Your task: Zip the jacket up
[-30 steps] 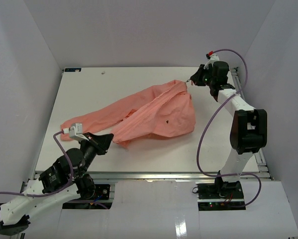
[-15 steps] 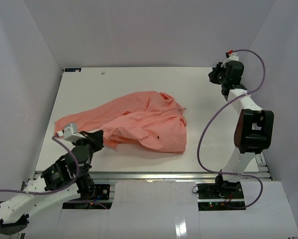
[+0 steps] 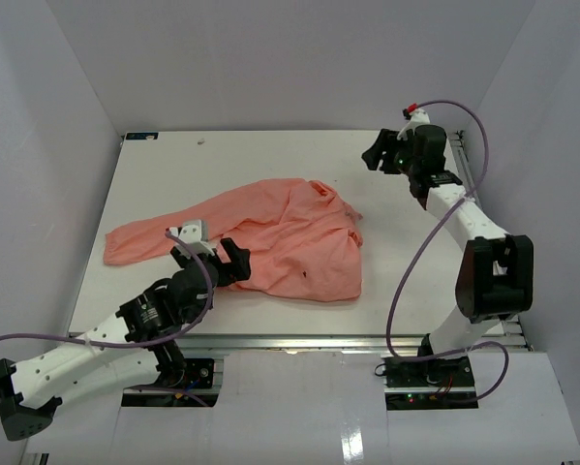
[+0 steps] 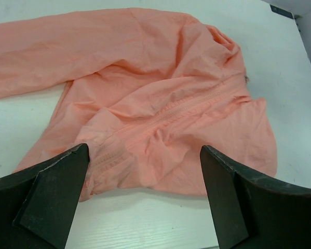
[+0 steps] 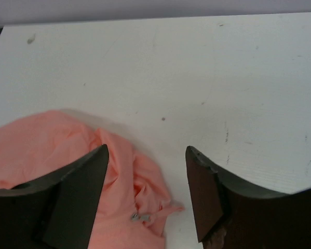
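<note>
jacket (image 4: 160,119) sleeve cropped, hem behind fingers (image 4: 46,197)

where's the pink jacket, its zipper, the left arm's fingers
Salmon-pink fabric jacket (image 3: 299,242): top view, middle of its body.
Jacket's zipper (image 4: 171,111): left wrist view, midway along the teeth.
Left arm's black fingers (image 4: 46,202): left wrist view, one on each side.

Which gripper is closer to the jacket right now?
The left gripper: it's at the near edge of the jacket, jaws open. The right gripper is clear of it, over bare table.
</note>
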`<state>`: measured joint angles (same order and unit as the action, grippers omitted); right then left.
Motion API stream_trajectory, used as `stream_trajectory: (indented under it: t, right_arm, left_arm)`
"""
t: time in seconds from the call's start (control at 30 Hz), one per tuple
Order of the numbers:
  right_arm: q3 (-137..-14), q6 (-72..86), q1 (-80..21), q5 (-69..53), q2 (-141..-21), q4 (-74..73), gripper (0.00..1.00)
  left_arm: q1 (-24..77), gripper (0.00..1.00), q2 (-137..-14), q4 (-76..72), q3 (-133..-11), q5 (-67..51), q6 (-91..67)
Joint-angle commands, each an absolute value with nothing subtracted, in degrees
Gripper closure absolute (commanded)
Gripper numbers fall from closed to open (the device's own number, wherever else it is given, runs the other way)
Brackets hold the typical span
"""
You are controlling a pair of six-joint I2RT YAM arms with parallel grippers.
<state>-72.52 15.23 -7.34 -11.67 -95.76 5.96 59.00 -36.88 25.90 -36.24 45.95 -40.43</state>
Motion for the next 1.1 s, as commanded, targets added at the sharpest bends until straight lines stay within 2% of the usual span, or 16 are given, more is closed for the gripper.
stream_trajectory:
  t: [0.0, 0.03, 0.13, 0.23, 0.4, 0.63, 0.8, 1.07]
  right_arm:
    - [-68.98, 14.97, -16.23, -12.34, -85.68, 1.63, 0.14]
    - [-68.52, 15.19, -18.69, -11.06, -83.9, -0.51, 0.06]
    - [-64.74, 15.98, -24.64, -6.32, -76.69, -3.98, 0.04]
    - [-61.12, 15.92, -27.93, -4.43, -70.98, -4.21, 0.1]
    - [-60.02, 17.74, -28.93, -0.49, -64.81, -14.1, 0.1]
    - [-50.98, 15.77, -31.01, -1.58, -49.26, -11.79, 0.1]
    - [-48.75, 14.87, -30.98, 6.79, -38.63, -14.8, 0.1]
    - [-48.8, 13.73, -30.95, 8.36, -35.16, -17.05, 0.1]
  left_arm:
    - [58.97, 0.02, -43.43, 19.3, -44.87, 36.58, -28.52]
    - [58.97, 0.02, -45.28, 18.7, -46.58, 35.05, -27.18]
    - [58.97, 0.02, -48.84, 17.67, -52.92, 31.13, -24.27]
    - [58.97, 0.02, -50.86, 17.5, -59.12, 28.63, -22.52]
    - [58.97, 0.02, -52.38, 16.03, -62.31, 25.73, -18.65]
    - [58.97, 0.02, -48.24, 2.62, -50.37, 17.49, -14.46]
    - [58.97, 0.02, -46.89, 0.94, -46.79, 16.61, -12.97]
    - [58.97, 0.02, -45.14, -5.95, -42.29, 14.24, -12.44]
